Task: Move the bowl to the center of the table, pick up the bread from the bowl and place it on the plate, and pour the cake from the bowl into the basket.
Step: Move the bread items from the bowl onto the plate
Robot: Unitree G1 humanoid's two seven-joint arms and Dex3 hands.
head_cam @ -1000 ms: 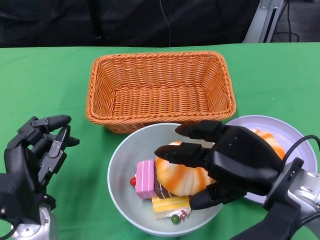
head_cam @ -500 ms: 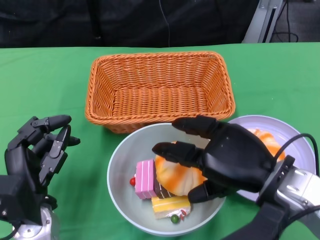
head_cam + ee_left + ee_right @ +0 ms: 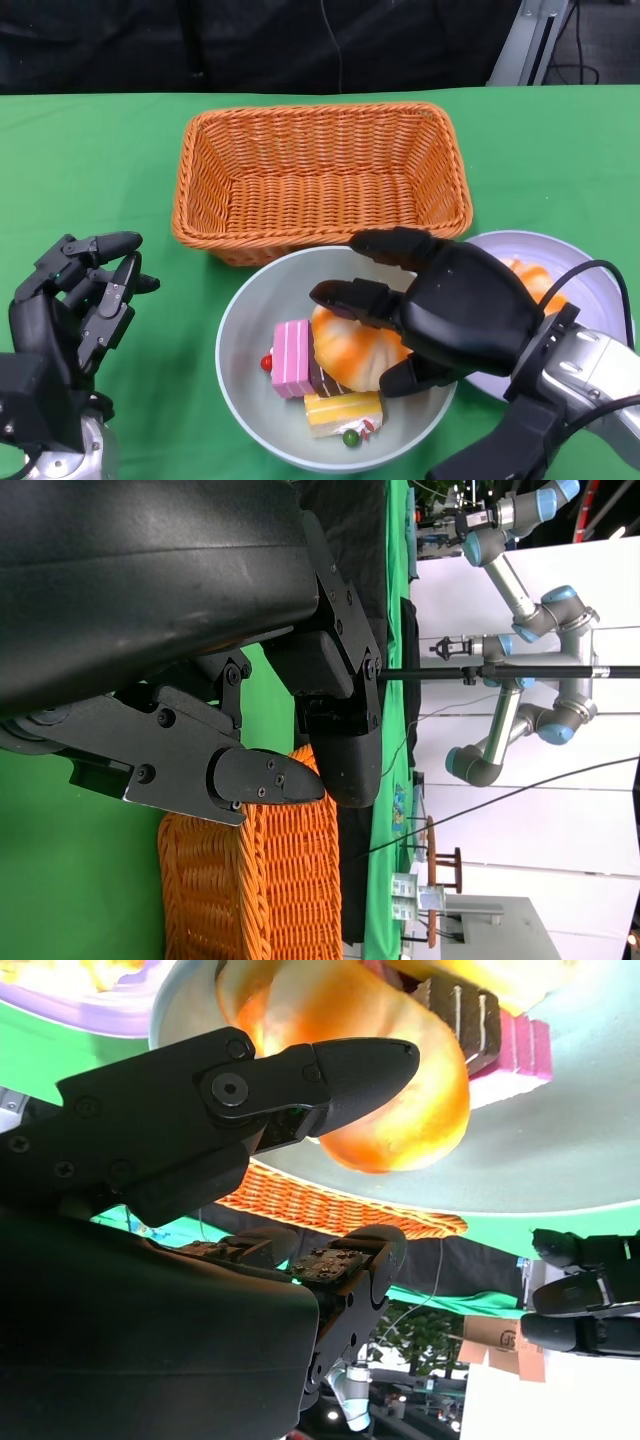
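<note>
- At the far left, your left hand (image 3: 75, 300) hovers over the green bench (image 3: 120, 170), fingers loosely curled and holding nothing, well apart from the bowl.
- Toward the back, the orange wicker basket (image 3: 320, 175) stands with nothing visible inside, its near wall just behind the bowl's rim.
- In the middle, the pale bowl (image 3: 245, 330) sits near the bench's centre. It holds the orange-glazed bread (image 3: 355, 350), a pink cake slice (image 3: 290, 358) and a yellow cake slice (image 3: 340, 412) topped with small berries.
- Your right hand (image 3: 445, 315) is over the bowl, fingers spread around the bread. The right wrist view shows one finger lying against the bread's side; the grip has not closed yet.
- At the right, the lilac plate (image 3: 590, 270) lies just beside the bowl, with another orange bread (image 3: 530, 280) already on it, partly hidden by your hand.
- The step in hand looks like picking up the bread. Next, you likely need to close the fingers firmly, lift clear of the cake, and carry rightward to the plate.
</note>
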